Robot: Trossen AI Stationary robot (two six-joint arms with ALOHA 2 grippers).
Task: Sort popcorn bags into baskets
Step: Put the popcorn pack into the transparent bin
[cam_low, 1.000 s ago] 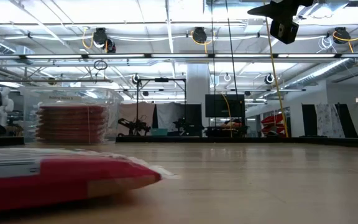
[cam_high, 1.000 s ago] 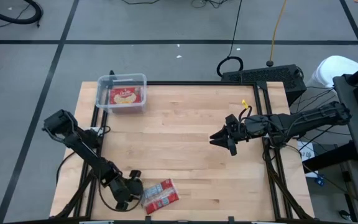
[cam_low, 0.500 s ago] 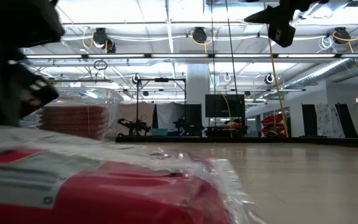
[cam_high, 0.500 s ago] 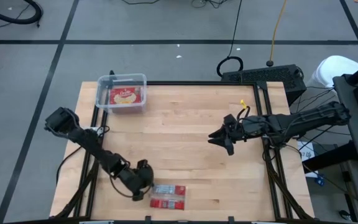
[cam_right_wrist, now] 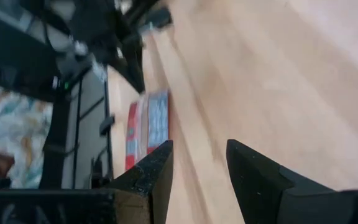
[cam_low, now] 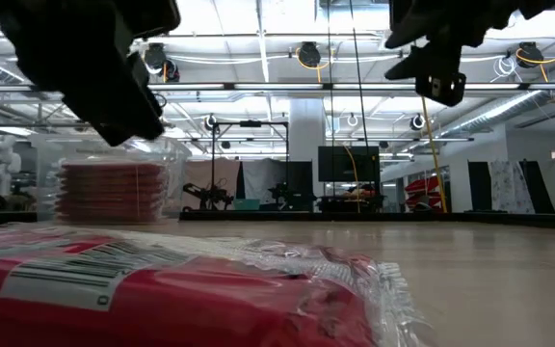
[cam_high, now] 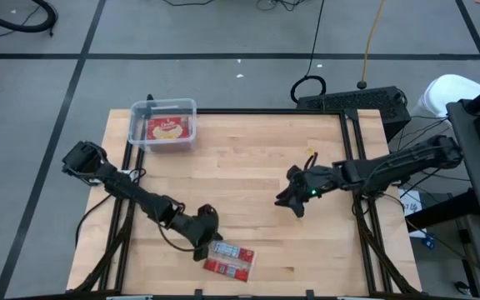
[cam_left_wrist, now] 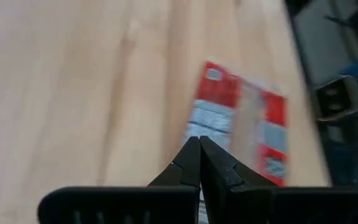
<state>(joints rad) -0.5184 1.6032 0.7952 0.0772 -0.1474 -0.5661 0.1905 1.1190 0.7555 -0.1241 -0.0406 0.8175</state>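
Note:
One popcorn bag (cam_high: 229, 260), red with a silvery panel facing up, lies flat on the wood near the table's front edge; it fills the foreground of the low view (cam_low: 162, 289). My left gripper (cam_high: 207, 238) is shut and hangs just left of and above it, its closed tips (cam_left_wrist: 199, 142) aimed at the bag's near end (cam_left_wrist: 211, 121). The clear basket (cam_high: 163, 125) stands at the far left corner with a stack of bags inside (cam_low: 112, 188). My right gripper (cam_high: 288, 205) hovers open over the table's right half, holding nothing (cam_right_wrist: 197, 163).
Black frame rails run along the table's left (cam_high: 127, 192) and right (cam_high: 365, 208) sides. A black device (cam_high: 352, 101) with cables sits behind the far right corner. Bare wood (cam_high: 240, 167) lies between the basket, the bag and my right gripper.
My left gripper has shut, swung toward the table's right and away from the front edge, and risen. The bag has slid a little to the right along the front edge and turned about. My right gripper has sunk and tipped downward, moving slightly toward the near edge.

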